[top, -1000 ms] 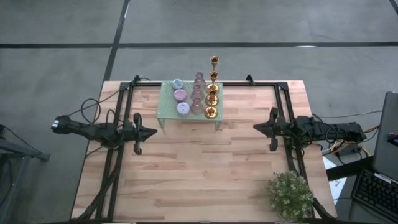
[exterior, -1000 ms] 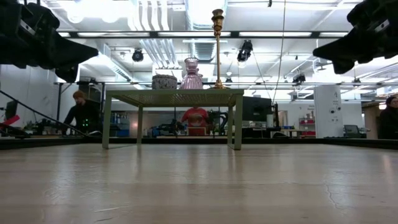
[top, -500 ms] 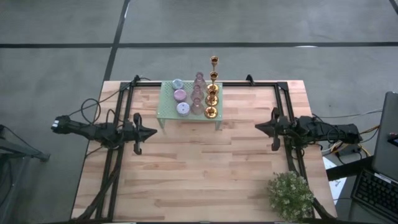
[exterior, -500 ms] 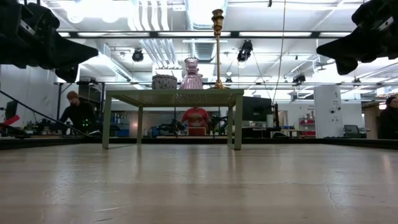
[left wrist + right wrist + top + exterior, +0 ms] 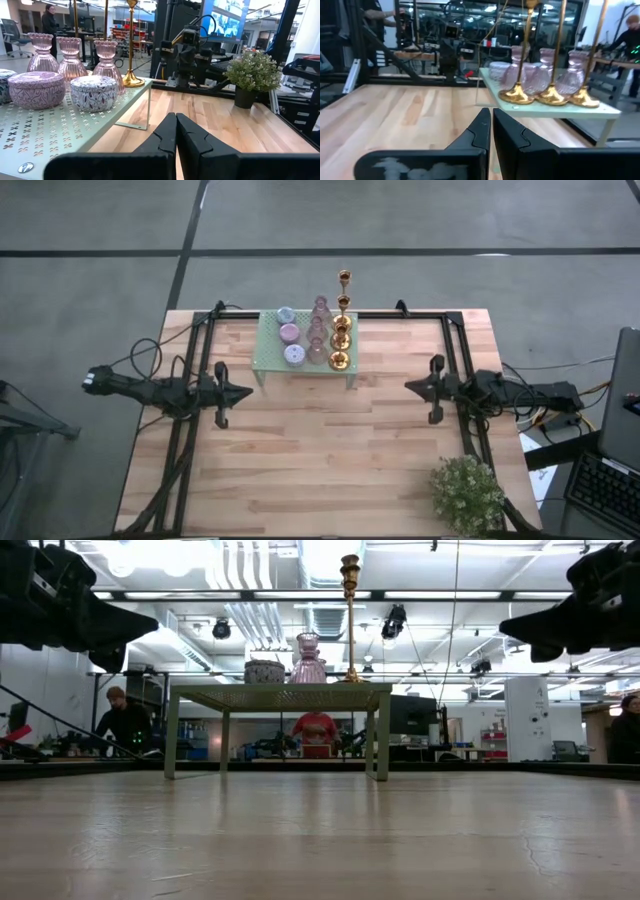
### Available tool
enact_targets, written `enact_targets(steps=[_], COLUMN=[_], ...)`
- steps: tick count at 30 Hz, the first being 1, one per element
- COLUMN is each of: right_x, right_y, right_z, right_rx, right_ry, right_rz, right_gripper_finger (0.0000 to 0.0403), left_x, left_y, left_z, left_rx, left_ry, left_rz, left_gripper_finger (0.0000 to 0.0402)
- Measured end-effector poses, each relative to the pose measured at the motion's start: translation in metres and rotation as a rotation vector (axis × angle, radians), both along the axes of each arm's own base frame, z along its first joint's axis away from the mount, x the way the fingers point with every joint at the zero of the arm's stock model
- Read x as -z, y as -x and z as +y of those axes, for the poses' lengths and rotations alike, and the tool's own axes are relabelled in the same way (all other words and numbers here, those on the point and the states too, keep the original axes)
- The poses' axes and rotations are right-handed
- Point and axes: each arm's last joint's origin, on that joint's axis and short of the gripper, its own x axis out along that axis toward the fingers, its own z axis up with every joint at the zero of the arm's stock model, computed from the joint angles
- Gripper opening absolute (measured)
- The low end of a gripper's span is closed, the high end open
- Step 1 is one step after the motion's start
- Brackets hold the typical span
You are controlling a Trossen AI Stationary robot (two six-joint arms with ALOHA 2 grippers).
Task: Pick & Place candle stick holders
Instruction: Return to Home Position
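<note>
The candle stick holders stand on a mint-green perforated rack (image 5: 268, 362) at the table's far middle. They are three gold sticks (image 5: 340, 332) with round bases (image 5: 551, 95), three pink glass ones (image 5: 318, 330) and three squat round ones (image 5: 290, 333). They show close up in the left wrist view (image 5: 93, 91). My left gripper (image 5: 246, 393) is shut and empty, hanging above the table to the left of the rack. My right gripper (image 5: 408, 388) is shut and empty, above the table to the right of the rack, pointing at it (image 5: 490, 116).
A bushy green potted plant (image 5: 467, 492) stands at the table's near right corner. Bare wooden tabletop (image 5: 320, 450) lies between the arms and in front of the rack. Black frame rails run along both sides. People show in the room beyond the table.
My right gripper has shifted a little toward the table's left, toward the rack, staying shut. The holders and the left arm have kept still.
</note>
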Motion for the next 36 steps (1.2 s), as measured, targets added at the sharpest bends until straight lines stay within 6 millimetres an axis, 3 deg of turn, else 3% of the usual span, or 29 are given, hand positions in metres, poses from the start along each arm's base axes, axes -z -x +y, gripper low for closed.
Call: enact_targets(steps=[36], right_x=[0.0024], right_y=[-0.0022], right_z=[-0.0016], right_rx=[0.014], right_ry=[0.022], right_rz=[0.035], right_gripper_finger=[0.0013], left_x=[-0.0006], left_y=[0.0], left_z=[0.0], left_rx=[0.0], left_ry=[0.001], left_rz=[-0.006], left_gripper_finger=[0.001])
